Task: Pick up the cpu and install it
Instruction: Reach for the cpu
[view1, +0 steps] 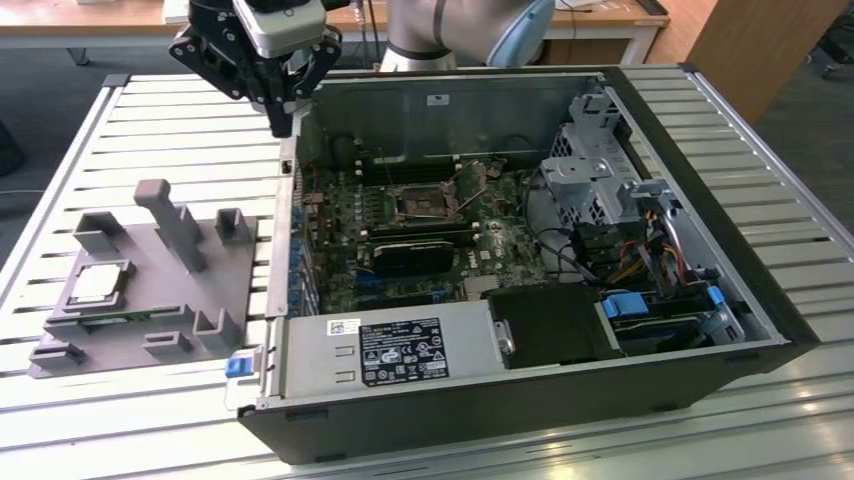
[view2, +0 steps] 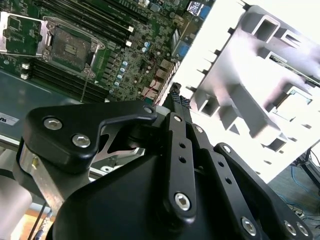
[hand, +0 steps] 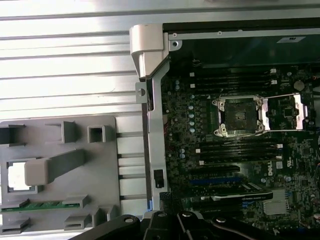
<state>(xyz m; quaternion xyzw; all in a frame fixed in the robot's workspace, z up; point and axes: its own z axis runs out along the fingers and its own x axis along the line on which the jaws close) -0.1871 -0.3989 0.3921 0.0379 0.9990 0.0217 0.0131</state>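
Gripper (view1: 280, 122): held over the wall of the computer case (view1: 534, 400) at the exterior view's left, fingers drawn together, nothing clasped
Cpu (view1: 98, 283): laid flat in a recess of the grey fixture tray (view1: 240, 275), set on the slatted table (view1: 147, 130), well apart from the gripper
Socket (hand: 241, 116): seen uncovered on the motherboard (hand: 200, 150), its metal frame swung open beside it

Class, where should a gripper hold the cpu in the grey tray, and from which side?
Grip the cpu by two opposite edges, from straight above: it lies flat, silver face up, recessed in the grey tray, whose walls likely block sideways approach.
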